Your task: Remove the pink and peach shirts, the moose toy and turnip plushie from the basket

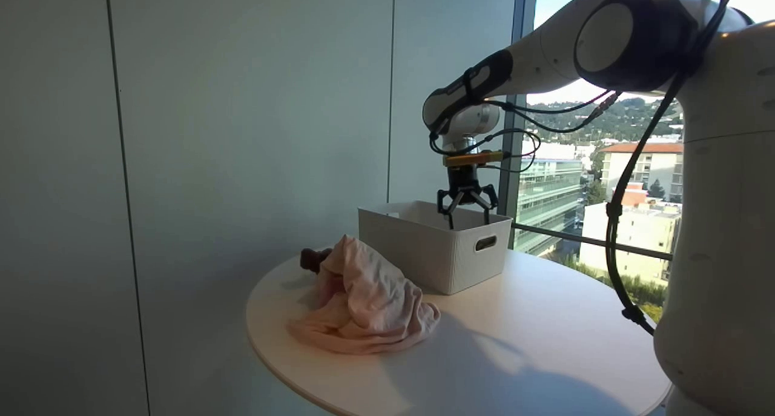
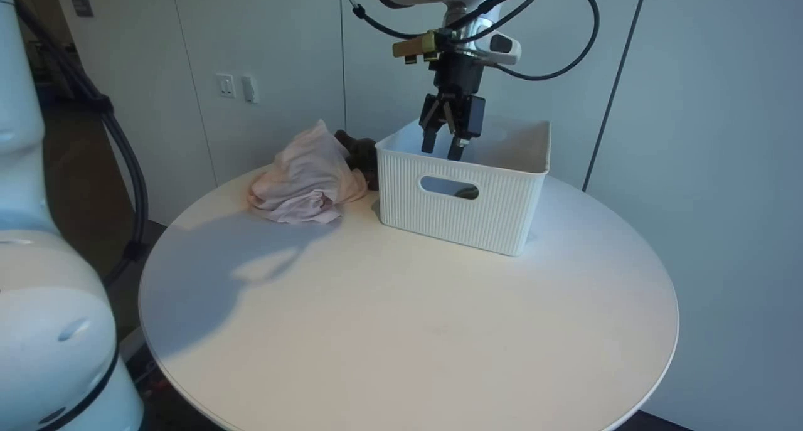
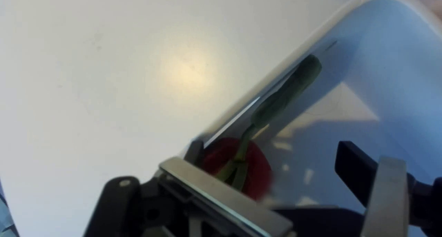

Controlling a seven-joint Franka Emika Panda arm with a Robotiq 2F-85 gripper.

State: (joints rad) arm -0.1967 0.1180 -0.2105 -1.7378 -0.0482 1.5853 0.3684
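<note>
Hand (image 1: 468, 221): apart, empty | Turnip toy (image 3: 263, 115): centre of wrist view, beside basket wall (image 3: 276, 75) | Risk: your lower-left finger (image 3: 195, 152) may catch that wall if you descend uncorrected.

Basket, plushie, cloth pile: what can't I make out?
Turnip plushie: red body partly behind the end effector, wrist view.
Basket: cut off by the wrist view's right edge.
Cloth pile: one piece or two, hidden by folds, both exterior views.
Moose toy: partly behind that pile in an exterior view.
</note>
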